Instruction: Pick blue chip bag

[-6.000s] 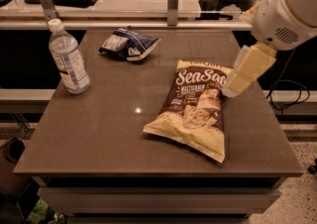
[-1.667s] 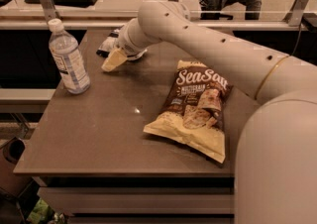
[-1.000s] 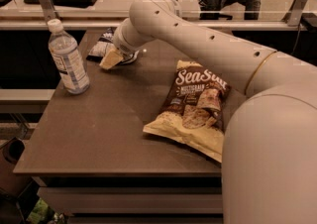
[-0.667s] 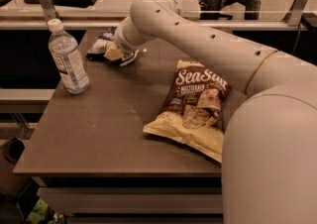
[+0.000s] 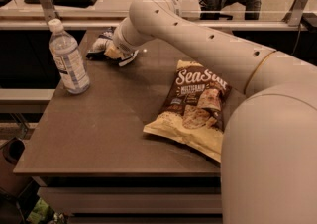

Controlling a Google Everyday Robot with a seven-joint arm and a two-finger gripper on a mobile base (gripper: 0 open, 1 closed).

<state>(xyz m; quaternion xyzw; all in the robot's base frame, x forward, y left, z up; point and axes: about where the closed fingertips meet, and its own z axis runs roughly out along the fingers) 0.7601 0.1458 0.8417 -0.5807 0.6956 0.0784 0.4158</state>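
The blue chip bag (image 5: 98, 46) is small, dark blue and wrinkly with white patches. It lies at the far left of the table top, behind the water bottle. My gripper (image 5: 115, 52) is down on the bag's right part and covers its middle. A white corner of the bag (image 5: 130, 59) sticks out to the right of the gripper. My cream arm (image 5: 208, 44) reaches to it from the lower right, across the table.
A clear water bottle (image 5: 68, 57) stands at the left, just in front of the blue bag. A large cream-and-brown "Sea Salt" chip bag (image 5: 195, 106) lies right of centre. The brown table (image 5: 99, 134) ends in edges at the front and left. A railing runs behind it.
Six seconds ago the gripper hung over the right side by the Sea Salt bag. It swung left to the blue bag, and over the last second it settled onto it.
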